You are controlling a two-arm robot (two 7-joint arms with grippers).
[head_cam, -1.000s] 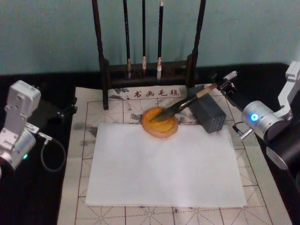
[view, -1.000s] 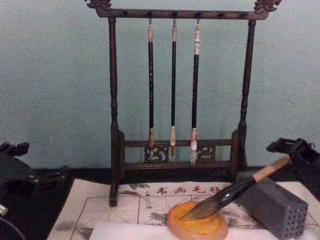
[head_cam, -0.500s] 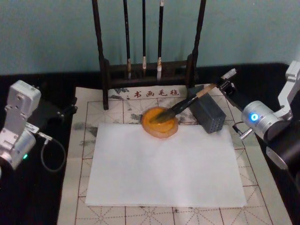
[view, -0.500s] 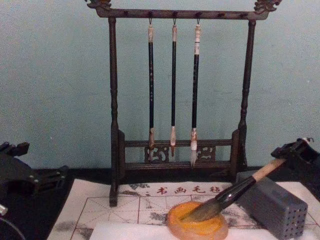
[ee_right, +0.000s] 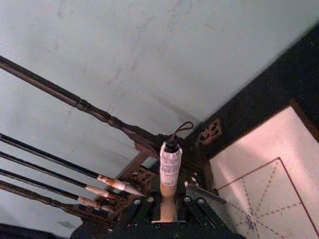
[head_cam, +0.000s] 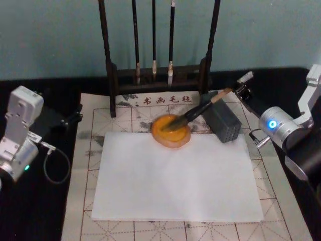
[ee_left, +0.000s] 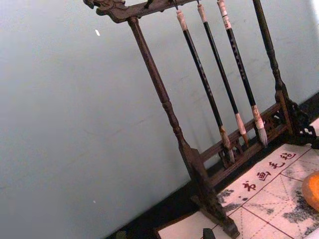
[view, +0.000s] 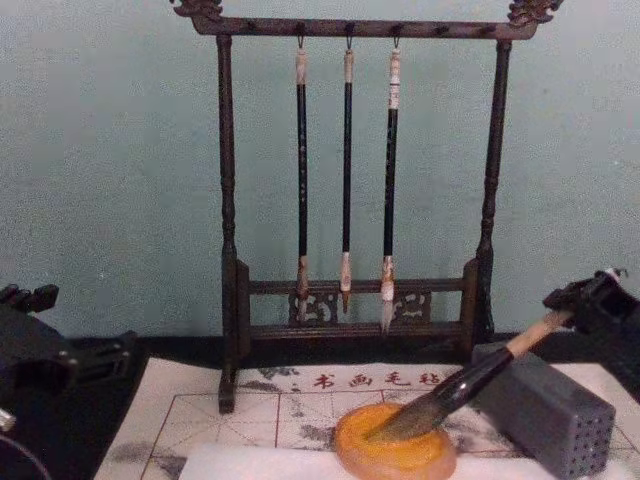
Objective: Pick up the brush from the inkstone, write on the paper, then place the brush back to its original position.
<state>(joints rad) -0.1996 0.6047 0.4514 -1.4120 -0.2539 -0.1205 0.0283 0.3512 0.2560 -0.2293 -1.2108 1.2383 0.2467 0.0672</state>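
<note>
The brush point(head_cam: 200, 108) lies slanted, its dark bristles resting in the orange inkstone point(head_cam: 171, 131) and its tan handle rising to the back right over a grey block. My right gripper point(head_cam: 234, 91) is shut on the upper handle, just below the white end cap point(ee_right: 170, 160). From the chest, the brush point(view: 470, 380) slopes from the inkstone point(view: 395, 452) up into the right gripper point(view: 585, 310). The white paper point(head_cam: 175, 178) lies blank in front of the inkstone. My left gripper point(head_cam: 71, 116) stays parked at the far left of the mat, open.
A grey block with rows of holes point(head_cam: 222, 120) stands right of the inkstone, under the brush handle. A dark wooden rack point(view: 350, 200) with three thin hanging brushes stands behind. A gridded felt mat point(head_cam: 120, 120) lies under the paper.
My right gripper has edged slightly up and back with the brush handle, tilting the brush a little steeper. The bristles stay in the inkstone. The left arm has not moved.
</note>
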